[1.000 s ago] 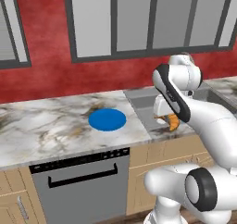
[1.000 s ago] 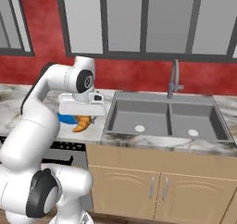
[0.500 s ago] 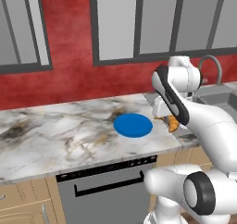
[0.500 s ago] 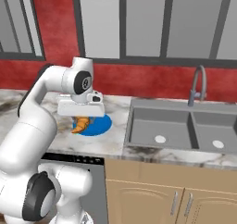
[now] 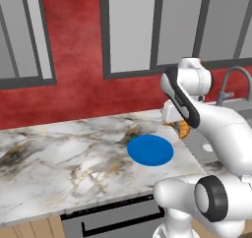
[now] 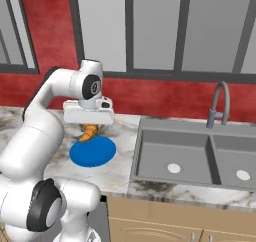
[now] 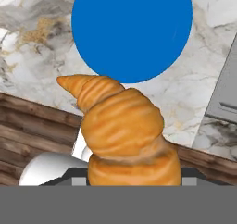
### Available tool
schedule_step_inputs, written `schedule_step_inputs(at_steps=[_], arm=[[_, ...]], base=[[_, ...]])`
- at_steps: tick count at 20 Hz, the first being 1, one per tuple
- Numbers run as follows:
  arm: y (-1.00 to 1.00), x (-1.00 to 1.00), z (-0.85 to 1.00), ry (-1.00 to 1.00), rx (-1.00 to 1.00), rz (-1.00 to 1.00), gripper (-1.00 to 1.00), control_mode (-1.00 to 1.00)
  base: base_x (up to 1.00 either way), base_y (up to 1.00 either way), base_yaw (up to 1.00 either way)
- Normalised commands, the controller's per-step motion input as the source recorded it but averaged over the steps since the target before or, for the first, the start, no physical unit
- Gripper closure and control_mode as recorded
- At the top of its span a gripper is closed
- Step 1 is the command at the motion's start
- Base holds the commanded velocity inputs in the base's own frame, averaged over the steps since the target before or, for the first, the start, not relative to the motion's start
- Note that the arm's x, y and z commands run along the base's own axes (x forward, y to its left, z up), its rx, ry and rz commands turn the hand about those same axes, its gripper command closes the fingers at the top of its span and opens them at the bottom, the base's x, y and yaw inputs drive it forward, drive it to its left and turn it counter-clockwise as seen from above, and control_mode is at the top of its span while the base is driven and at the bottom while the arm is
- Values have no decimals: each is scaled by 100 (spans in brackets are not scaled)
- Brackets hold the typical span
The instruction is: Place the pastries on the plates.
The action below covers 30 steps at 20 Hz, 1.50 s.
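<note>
A golden-brown croissant [image 7: 125, 130] hangs above the marble counter with my gripper [image 6: 89, 128] shut on it. The same croissant [image 5: 183, 130] shows at the plate's far right edge in the left base view. The plain blue plate [image 7: 132, 28] lies flat on the counter, just ahead of the croissant [image 6: 90, 135] in the hand view. This blue plate [image 5: 150, 150] [image 6: 92, 151] has nothing on it. The purple donut and the red-rimmed plate are out of view.
A grey double sink [image 6: 195, 156] with a curved faucet [image 6: 220, 103] sits right of the plate. The marble counter [image 5: 59, 158] stretches far to the left. A dark appliance front [image 5: 113, 217] lies below the counter edge. Red wall and windows stand behind.
The base has driven, so the whole scene has slid rightward in both base views. The croissant stays in my gripper and now hangs closer over the blue plate's edge.
</note>
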Motion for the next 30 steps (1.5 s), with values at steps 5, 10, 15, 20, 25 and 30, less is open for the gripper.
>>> schedule_step_inputs(at_steps=[5, 10, 15, 20, 25, 30], arm=[[21, 66, -19, 0, -1, 3, 100, -100], [38, 50, -38, 0, -5, 0, 100, -100], [29, 45, -45, 0, -2, 0, 100, -100], [15, 40, -51, 0, 0, 0, 100, -100], [0, 26, -65, 0, 0, 0, 100, -100], [0, 0, -61, -1, 0, 0, 100, -100]], base=[[0, 0, 0], [0, 0, 0], [0, 0, 0], [0, 0, 0], [0, 0, 0], [0, 0, 0]])
